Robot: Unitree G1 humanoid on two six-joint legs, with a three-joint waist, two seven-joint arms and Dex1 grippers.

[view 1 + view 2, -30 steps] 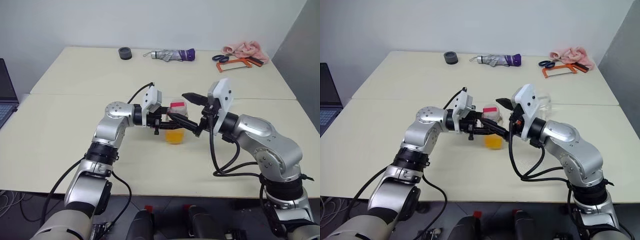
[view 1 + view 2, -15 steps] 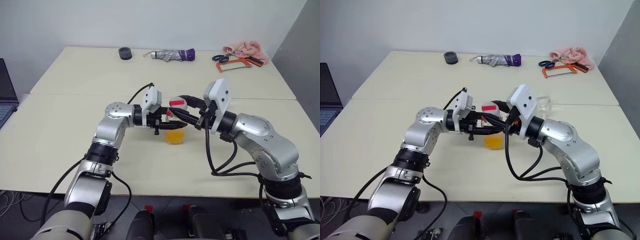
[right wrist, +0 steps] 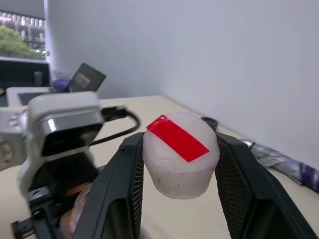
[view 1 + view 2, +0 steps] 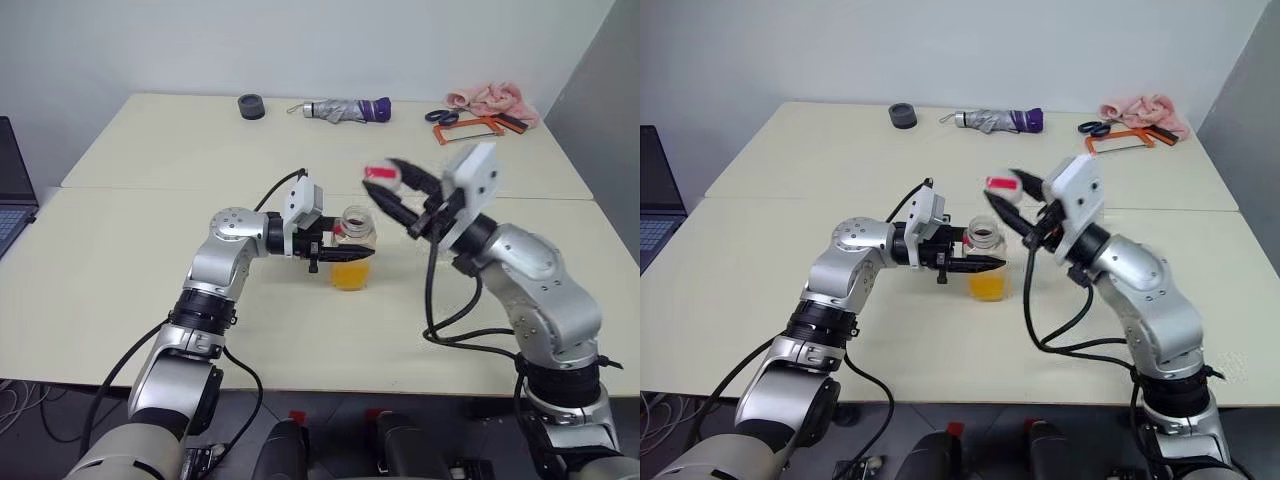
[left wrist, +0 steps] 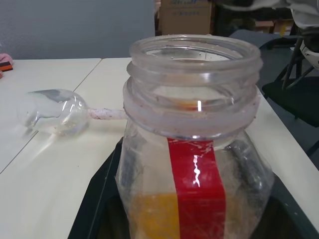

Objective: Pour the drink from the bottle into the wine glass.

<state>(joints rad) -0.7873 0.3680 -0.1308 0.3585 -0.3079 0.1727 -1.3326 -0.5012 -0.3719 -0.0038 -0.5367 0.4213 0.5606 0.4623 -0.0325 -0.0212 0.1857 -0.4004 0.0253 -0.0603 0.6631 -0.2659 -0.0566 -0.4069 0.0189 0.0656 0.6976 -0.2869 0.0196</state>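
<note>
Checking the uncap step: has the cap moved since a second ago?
Yes. The cap has lifted off the bottle, up and toward the robot's right, held in the right gripper; the bottle mouth is open.

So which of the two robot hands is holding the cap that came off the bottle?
The right hand, raised beside the bottle, grips the white cap with its red strip between its two black fingers. The left hand is clamped on the open bottle itself.

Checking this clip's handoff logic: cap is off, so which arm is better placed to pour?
Left. Its tool already grips the open bottle, while the right tool is occupied holding the cap. The wine glass lies on its side.
</note>
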